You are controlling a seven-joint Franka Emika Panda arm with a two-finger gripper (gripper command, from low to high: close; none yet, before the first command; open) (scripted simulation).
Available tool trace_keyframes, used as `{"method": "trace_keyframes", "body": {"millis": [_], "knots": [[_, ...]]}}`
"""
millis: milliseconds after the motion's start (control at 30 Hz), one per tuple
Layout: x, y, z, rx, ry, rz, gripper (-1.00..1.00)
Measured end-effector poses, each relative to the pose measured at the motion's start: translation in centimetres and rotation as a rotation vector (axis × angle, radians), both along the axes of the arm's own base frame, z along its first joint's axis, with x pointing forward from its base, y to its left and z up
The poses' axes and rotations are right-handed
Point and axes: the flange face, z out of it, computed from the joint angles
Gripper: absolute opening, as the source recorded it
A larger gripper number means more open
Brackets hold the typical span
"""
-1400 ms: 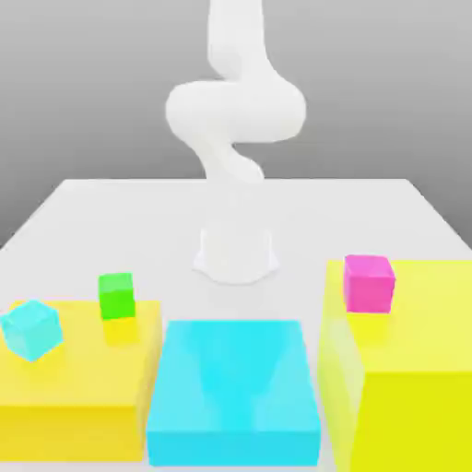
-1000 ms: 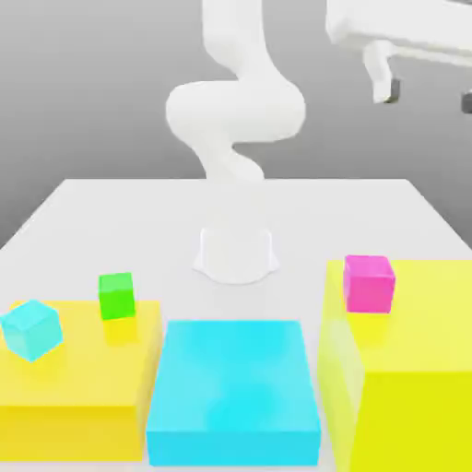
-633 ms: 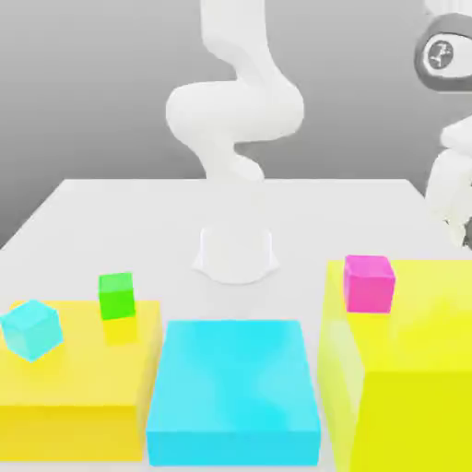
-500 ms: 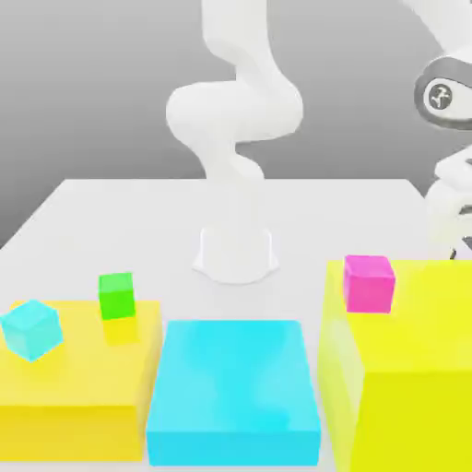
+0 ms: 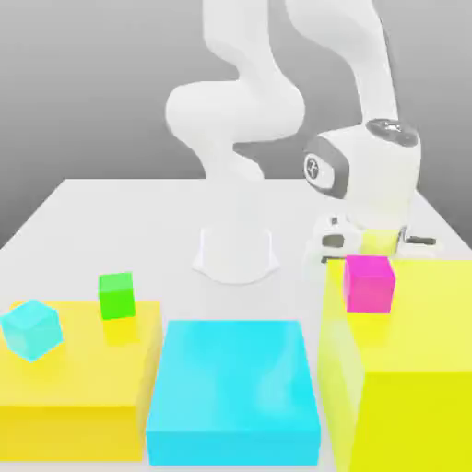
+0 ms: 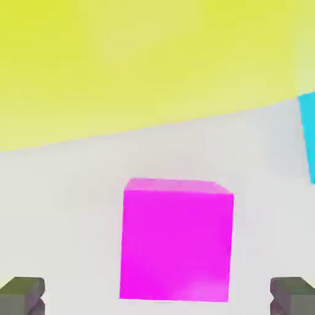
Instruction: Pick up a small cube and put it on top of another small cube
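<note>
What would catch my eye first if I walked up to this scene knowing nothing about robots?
Probably the big white arm, bent down behind the small magenta-pink cube, which sits on the tall yellow block at the exterior view's right. In the hand view, the open pincer has another magenta cube between its dark fingertips. Next come the bright cyan block in front and the small green cube and small cyan cube on the low yellow block at the left.

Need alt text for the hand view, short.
A magenta cube stands close ahead on a pale surface, framed between two dark open fingers at the corners. A broad yellow block spans the background, with a sliver of a cyan block at one edge.
</note>
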Motion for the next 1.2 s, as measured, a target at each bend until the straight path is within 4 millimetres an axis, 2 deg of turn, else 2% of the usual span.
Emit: {"method": "trace_keyframes", "body": {"millis": [267, 300, 500, 567, 867, 1200], "knots": [[0.0, 0.2, -5.0, 0.005, -0.009, -0.003, 0.00], [-0.1, 0.1, -5.7, 0.005, -0.007, -0.002, -1.00], [-0.1, 0.1, -6.0, 0.006, -0.008, -0.001, -1.00], [0.0, 0.1, -5.4, 0.005, -0.010, -0.002, -1.00], [0.0, 0.1, 0.4, -0.003, -0.011, 0.009, -1.00], [-1.1, 1.2, 4.6, -0.274, 0.036, 0.456, -1.00]]}}
